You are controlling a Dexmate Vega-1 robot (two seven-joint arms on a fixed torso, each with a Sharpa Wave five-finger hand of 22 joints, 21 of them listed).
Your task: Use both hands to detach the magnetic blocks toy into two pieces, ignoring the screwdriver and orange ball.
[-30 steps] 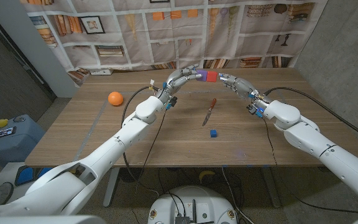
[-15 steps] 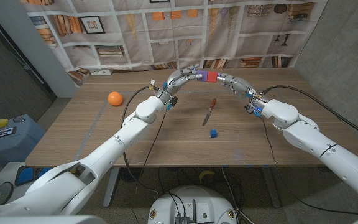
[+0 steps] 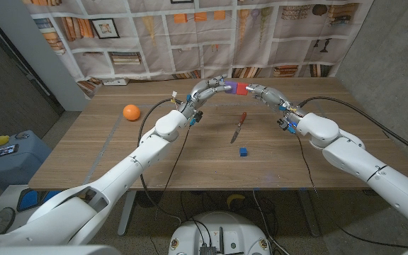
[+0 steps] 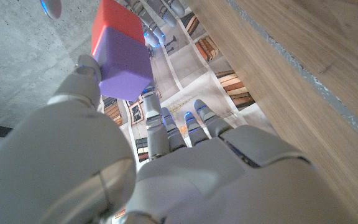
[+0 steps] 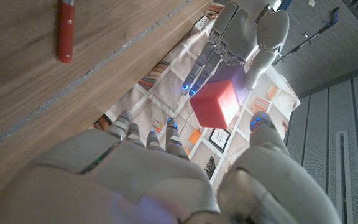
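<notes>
While toy [image 3: 235,88] held aloft — screwdriver [image 3: 239,127], ball [image 3: 132,112] below

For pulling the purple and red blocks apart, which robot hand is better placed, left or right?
Neither alone: the left robot hand holds the purple block, the right robot hand is open by the red block, still joined above the table. Both should pull.

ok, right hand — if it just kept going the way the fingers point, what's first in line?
The right hand points toward the left hand, not yet gripping the red block. The first thing beyond is the red block, then the purple block still joined to it, then the left hand's fingers. Depth past that is unclear.
</notes>
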